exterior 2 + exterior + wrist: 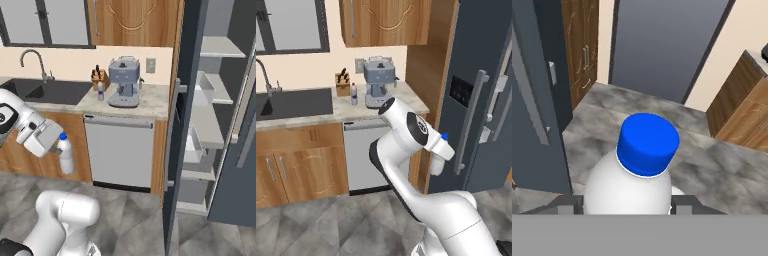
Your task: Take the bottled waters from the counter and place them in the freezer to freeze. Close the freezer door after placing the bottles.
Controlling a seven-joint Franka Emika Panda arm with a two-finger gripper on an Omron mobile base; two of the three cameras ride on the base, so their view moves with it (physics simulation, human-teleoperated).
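Observation:
My gripper point(628, 202) is shut on a blue-capped bottled water point(646, 145), with the cap pointing away from the hand. The right base view shows this bottle point(65, 154) held in the gripper point(55, 147) at lower left, in front of the brown cabinets and well left of the freezer point(210, 125). In the left base view the held bottle point(438, 162) hangs beside the freezer door point(476, 65), near its long handle point(471, 120). A second bottled water point(354, 94) point(101, 92) stands on the counter point(406, 100) by the knife block. The freezer door point(181, 125) stands open, showing pale shelves.
A grey coffee machine point(378, 80) point(123, 80) and a knife block point(342, 83) stand on the counter. The dark sink point(293, 102) lies to the left. A silver dishwasher front point(120, 152) sits under the counter. Grey stone floor point(712, 165) spreads below the hand.

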